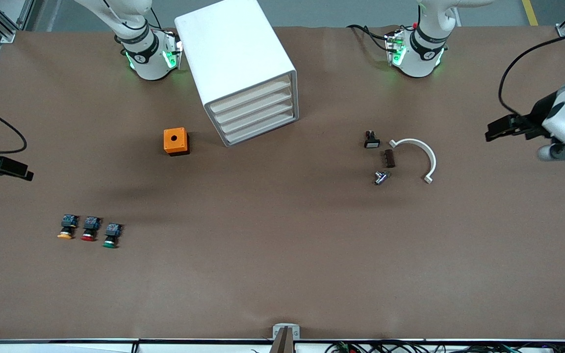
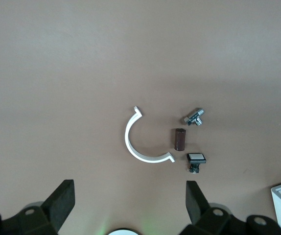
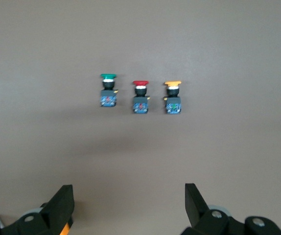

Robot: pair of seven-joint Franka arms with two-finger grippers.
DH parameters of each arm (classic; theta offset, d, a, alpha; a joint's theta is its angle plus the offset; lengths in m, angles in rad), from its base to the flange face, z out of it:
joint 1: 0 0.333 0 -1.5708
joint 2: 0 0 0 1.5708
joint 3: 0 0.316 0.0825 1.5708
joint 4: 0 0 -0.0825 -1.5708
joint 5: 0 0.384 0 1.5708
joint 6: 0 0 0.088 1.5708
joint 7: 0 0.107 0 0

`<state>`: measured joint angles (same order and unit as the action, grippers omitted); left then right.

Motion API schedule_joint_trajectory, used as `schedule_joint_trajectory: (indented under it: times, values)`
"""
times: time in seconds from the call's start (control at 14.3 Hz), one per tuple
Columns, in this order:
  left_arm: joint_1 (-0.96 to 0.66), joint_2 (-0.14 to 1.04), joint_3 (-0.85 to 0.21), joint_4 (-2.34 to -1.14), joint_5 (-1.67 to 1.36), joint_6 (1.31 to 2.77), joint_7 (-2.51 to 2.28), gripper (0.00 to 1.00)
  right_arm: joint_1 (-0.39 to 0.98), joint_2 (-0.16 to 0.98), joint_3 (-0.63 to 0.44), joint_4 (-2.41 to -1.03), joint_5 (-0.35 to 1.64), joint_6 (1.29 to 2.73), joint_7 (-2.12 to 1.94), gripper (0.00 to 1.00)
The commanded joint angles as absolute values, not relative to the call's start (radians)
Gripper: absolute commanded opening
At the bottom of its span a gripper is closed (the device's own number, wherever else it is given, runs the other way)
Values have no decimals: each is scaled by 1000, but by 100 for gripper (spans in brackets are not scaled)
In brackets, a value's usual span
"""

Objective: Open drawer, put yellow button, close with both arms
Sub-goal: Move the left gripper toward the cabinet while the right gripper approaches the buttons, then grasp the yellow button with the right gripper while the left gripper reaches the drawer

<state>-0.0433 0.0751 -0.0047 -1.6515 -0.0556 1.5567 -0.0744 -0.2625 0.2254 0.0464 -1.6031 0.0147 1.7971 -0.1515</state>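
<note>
The white cabinet point(image 1: 236, 63) stands at the back of the table, and its topmost drawer point(image 1: 252, 95) is shut like the three below it. The yellow button point(image 1: 66, 228) point(image 3: 172, 95) lies toward the right arm's end, nearer to the front camera than the cabinet, at the end of a row of three. My right gripper point(image 1: 17, 170) point(image 3: 129, 198) hangs open and empty over the table's edge at that end, well apart from the row. At the left arm's end my left gripper point(image 1: 500, 128) point(image 2: 129, 196) is also up in the air, open and empty.
Beside the yellow button lie a red button point(image 1: 89, 229) and a green button point(image 1: 111, 235). An orange cube point(image 1: 176, 140) with a hole sits by the cabinet. Toward the left arm lie a white half-ring point(image 1: 417, 154), a brown cylinder point(image 1: 389, 158), a metal fitting point(image 1: 380, 177) and a small switch point(image 1: 372, 140).
</note>
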Motion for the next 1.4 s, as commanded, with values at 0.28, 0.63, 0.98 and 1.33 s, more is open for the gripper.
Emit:
schedule_joint_trajectory:
  times: [0.28,0.63,0.98,1.33]
  values:
    - [-57,228,-136,-1626,-95,1560,-188,100,-350,399,61,-1654,9,2046,-288,100]
    - [-119,304,-222,-1605,-89,1566,-412,100,-359,509,61,-1707,9,2231,-342,100]
    - [-247,376,-227,-1583,-126,1565,-768,100,-385,600,61,-1729,9,2394,-431,100]
    - [-267,489,-242,-1532,-406,1563,-1151,100,-388,633,61,-1819,12,2561,-422,100]
